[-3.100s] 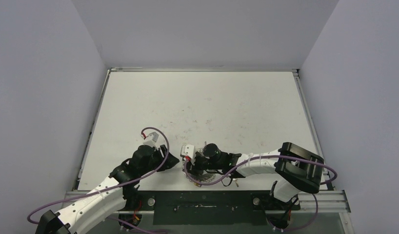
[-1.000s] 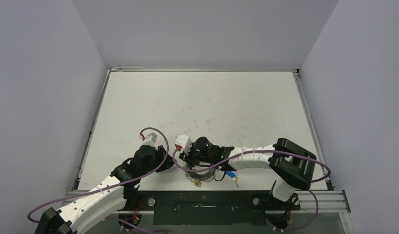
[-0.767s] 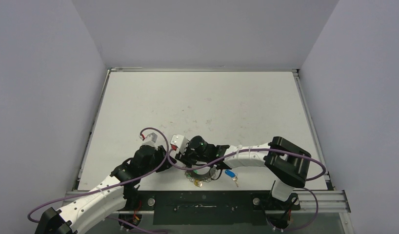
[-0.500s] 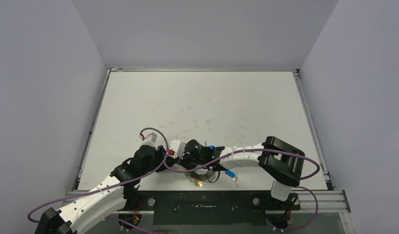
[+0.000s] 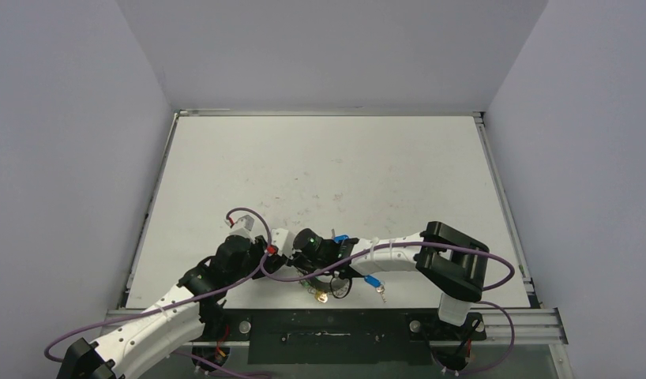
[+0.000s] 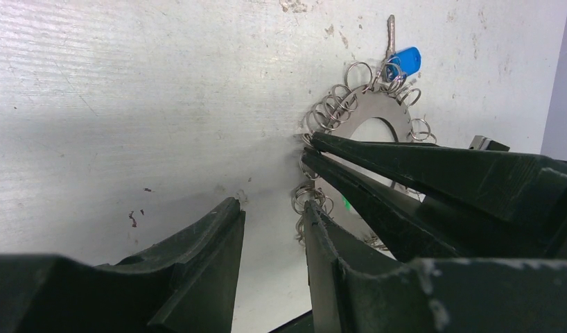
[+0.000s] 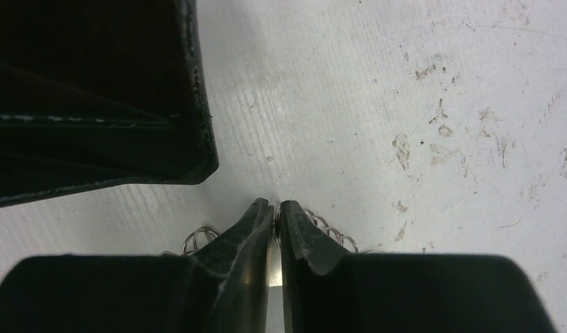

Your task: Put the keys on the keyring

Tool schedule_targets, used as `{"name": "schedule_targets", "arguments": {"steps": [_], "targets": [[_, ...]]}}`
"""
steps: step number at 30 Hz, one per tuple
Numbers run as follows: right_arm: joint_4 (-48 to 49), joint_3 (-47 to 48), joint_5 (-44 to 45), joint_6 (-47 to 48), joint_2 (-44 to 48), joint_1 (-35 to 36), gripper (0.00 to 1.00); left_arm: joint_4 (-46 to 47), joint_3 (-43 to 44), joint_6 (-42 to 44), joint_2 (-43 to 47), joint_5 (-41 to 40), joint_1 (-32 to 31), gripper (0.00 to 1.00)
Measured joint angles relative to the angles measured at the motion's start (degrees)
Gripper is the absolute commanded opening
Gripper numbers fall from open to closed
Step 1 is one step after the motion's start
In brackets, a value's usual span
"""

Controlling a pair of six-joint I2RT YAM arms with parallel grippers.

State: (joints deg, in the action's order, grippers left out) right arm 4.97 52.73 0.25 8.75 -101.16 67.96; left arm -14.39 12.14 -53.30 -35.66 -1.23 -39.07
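Observation:
The keyring [image 6: 398, 114], a silver disc edged with small wire loops, lies flat near the table's front edge [image 5: 316, 286]. My right gripper [image 7: 276, 207] is shut on its rim, with metal showing between the pads; its fingertips [image 6: 315, 142] meet at the ring's left edge. My left gripper [image 6: 270, 208] stands open just beside the ring, its right finger [image 6: 315, 229] against some loops and nothing between the jaws. A key with a blue tag [image 6: 404, 60] rests at the ring's far side and shows just behind the right arm. Other keys show in front of that arm.
Both wrists crowd together at the table's near middle [image 5: 284, 253], purple cables looping over them. The left gripper's finger [image 7: 114, 104] fills the upper left of the right wrist view. The white table [image 5: 328, 166] is scuffed, and its front rail [image 5: 336, 324] lies just in front of the ring.
My right arm slid left until its gripper met the left one, then its jaws closed on the keyring's rim. That uncovered the blue-tagged key. The left arm stayed put.

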Motion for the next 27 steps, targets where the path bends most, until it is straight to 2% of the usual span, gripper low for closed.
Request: {"name": "schedule_targets", "arguments": {"steps": [3, 11, 27], "targets": [[0.0, 0.1, 0.2, 0.0, 0.0, 0.0, 0.00, -0.1, 0.0, 0.1, 0.4, 0.0, 0.0, 0.35], [-0.1, -0.8, -1.5, -0.2, 1.9, -0.2, 0.00, 0.0, 0.0, 1.3, 1.5, -0.1, 0.0, 0.35], [4.6, -10.0, -12.3, -2.2, 18.2, -4.6, 0.00, 2.0, 0.0, 9.0, 7.7, 0.7, 0.0, 0.36]]}}
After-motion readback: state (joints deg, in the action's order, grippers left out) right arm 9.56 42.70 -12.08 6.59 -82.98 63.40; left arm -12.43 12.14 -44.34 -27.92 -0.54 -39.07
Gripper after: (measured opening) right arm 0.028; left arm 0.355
